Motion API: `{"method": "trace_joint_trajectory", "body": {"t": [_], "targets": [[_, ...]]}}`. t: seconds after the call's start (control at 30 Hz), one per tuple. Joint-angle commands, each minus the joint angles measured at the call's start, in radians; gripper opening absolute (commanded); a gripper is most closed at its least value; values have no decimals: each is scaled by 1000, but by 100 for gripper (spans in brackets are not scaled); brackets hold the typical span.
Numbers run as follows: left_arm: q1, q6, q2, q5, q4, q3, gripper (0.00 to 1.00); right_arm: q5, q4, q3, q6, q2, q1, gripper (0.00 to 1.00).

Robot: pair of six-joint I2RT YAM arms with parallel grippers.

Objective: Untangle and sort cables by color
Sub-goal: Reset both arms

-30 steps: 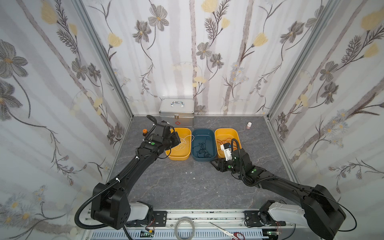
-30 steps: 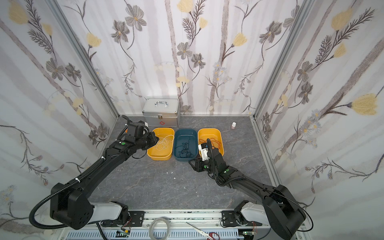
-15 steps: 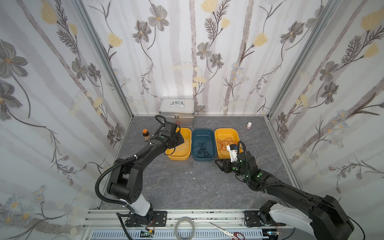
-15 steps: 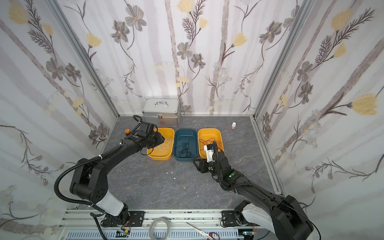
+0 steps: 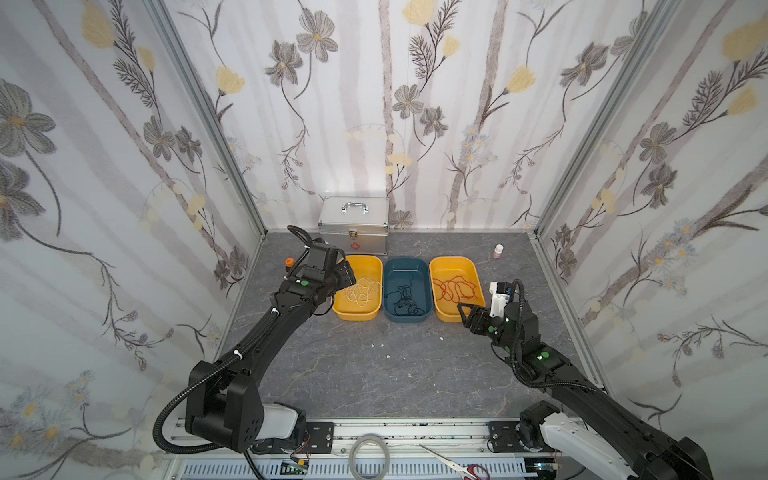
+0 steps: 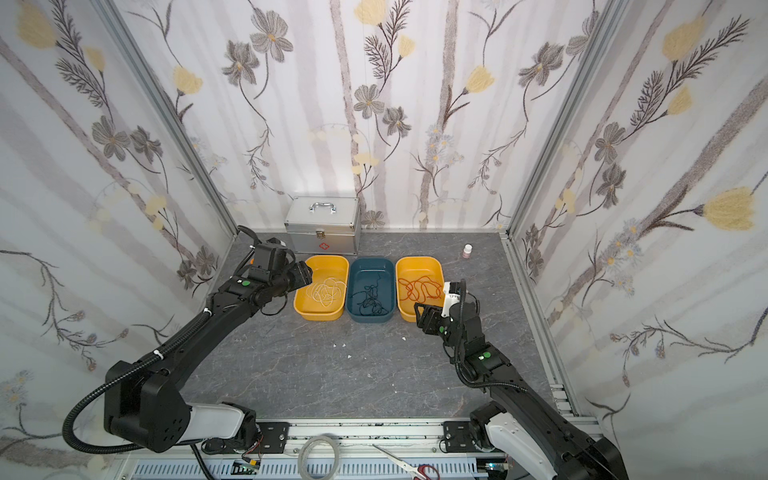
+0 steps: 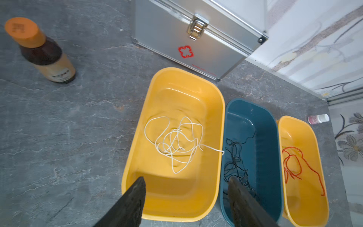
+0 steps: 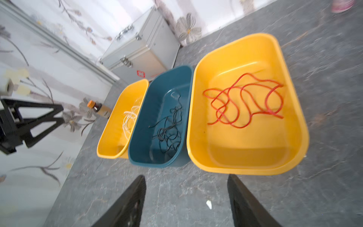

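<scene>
White cable just beyond L hand, red cable beyond R hand; both open, empty.

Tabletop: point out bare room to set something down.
Widest bare patch: table between the bins' near rims and the front rail, white scraps only. Narrower strip behind the bins, between metal case and small bottle. Crowded: the bin row.
</scene>
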Motion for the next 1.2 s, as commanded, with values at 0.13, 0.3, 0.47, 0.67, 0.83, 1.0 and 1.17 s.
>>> {"method": "trace_joint_trajectory", "body": {"t": [0.13, 0.3, 0.47, 0.67, 0.83, 1.0, 1.17], "targets": [[73, 15, -39, 34, -23, -82, 68, 77, -5, -3, -15, -42, -100, 70], [127, 13, -92, -8, -52, -167, 70, 121, 4, -40, -15, -62, -163, 70], [183, 68, -151, -103, 11, -273, 78, 235, 48, -73, -42, -102, -216, 80], [240, 72, -75, -180, 155, -282, 88, 350, 169, -94, -86, -95, -286, 100], [241, 120, -48, -298, 384, -354, 93, 441, 267, -101, -130, -50, -334, 100], [240, 214, -36, -323, 613, -450, 95, 508, 378, -109, -164, 33, -382, 100], [232, 340, 0, -362, 717, -478, 96, 531, 510, -128, -263, 129, -402, 100]]}}
